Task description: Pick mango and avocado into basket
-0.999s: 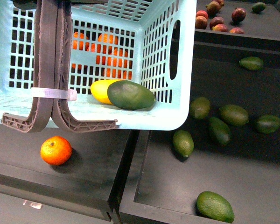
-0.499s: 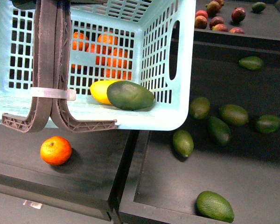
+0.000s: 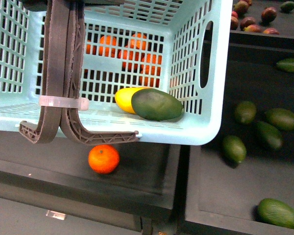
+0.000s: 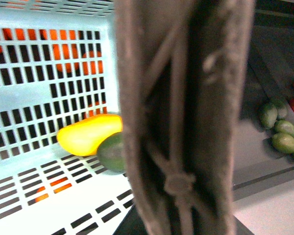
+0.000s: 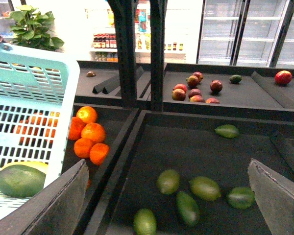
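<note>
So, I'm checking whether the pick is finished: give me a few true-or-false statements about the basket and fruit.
1. The mango lies inside the basket. True.
2. The avocado lies apart from the mango. False: it rests against it, partly covering it.
3. An orange sits on the dark shelf below the basket. True.
4. The right gripper is shut on an avocado. False: its jaws are open and empty.
5. No avocados remain outside the basket. False: several loose ones lie in the dark bin beside it.

left gripper fingers in front of basket point(image 3: 196, 73)
</note>
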